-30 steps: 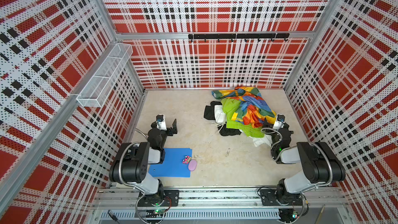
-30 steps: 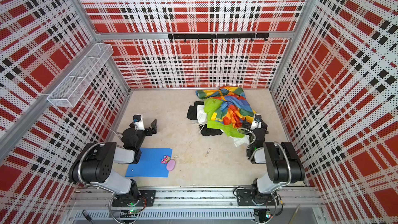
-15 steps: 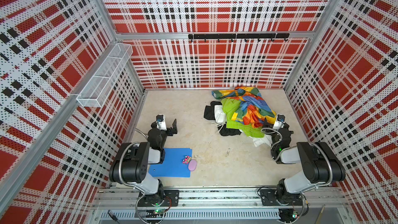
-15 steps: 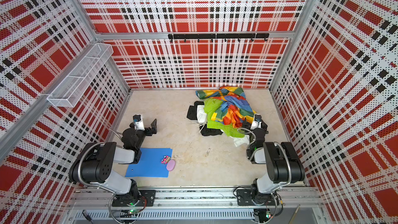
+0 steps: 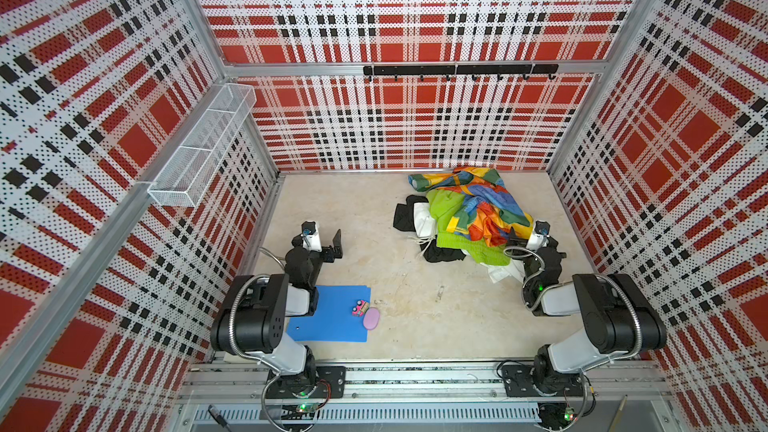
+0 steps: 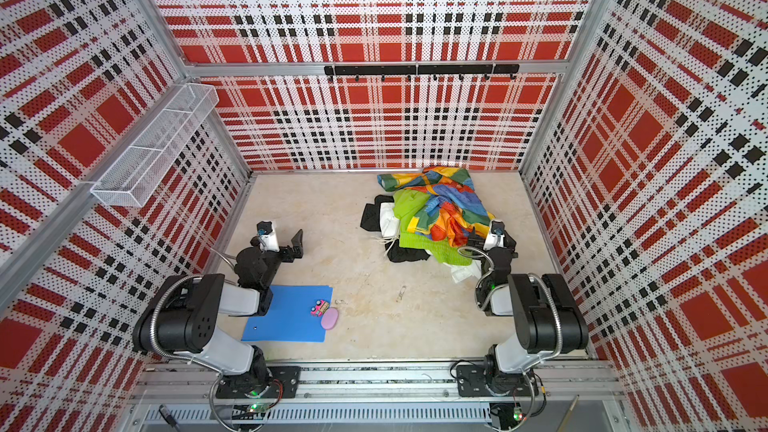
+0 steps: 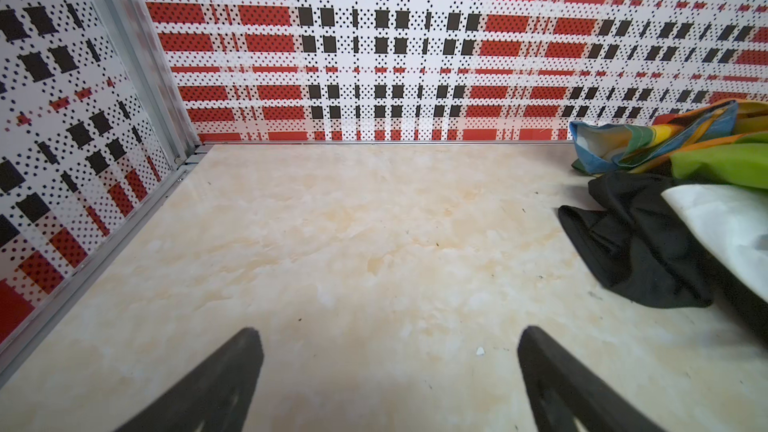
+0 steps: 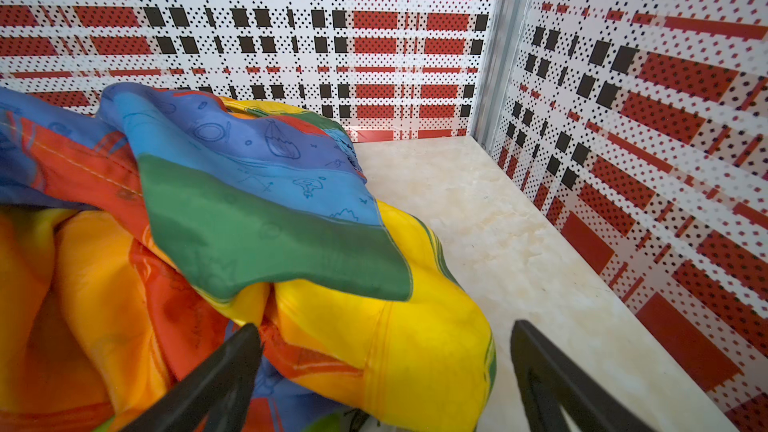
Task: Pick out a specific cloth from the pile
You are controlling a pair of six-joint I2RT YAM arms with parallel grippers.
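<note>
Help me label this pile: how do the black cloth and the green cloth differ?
The black cloth is dark; the green cloth is bright lime. Black lies lowest, on the table, peeking out at the pile's edges; green lies over it, under the rainbow cloth. Green shows more surface than black. Both are crumpled, partly covered and unheld.

The pale marbled tabletop (image 5: 374, 209) carries the pile (image 5: 478, 218) at far right (the cloth (image 5: 402, 218), black, pokes out at its left and near edges) and a flat blue folder (image 5: 328, 324) at near left, a pink oval (image 5: 371, 318) overlapping its right edge.
</note>
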